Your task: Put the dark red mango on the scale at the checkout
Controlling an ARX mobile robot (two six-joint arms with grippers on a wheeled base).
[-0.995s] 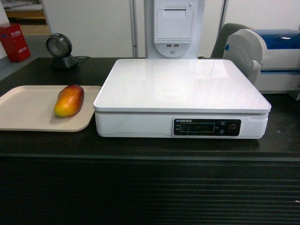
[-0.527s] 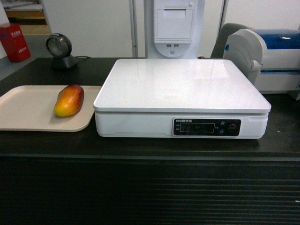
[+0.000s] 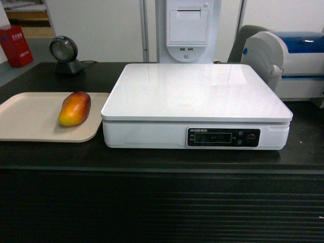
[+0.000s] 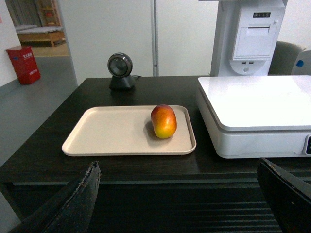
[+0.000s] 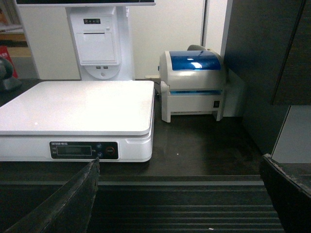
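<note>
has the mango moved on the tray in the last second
No. In the head view the red-and-yellow mango lies in the same spot on the beige tray, just left of the scale.

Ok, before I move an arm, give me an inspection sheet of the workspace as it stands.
Surface: checkout, dark top, ribbed black front.
Job's things: red-and-yellow mango lying on the beige tray, left of the scale; scale platform bare.
Clutter: round black scanner behind the tray; white-and-blue printer right of the scale.
Grippers: left gripper and right gripper both open, short of the counter, holding nothing.
Cables: one dark lead beside the scanner.
Surroundings: white terminal behind the scale; red box on the floor, far left.
</note>
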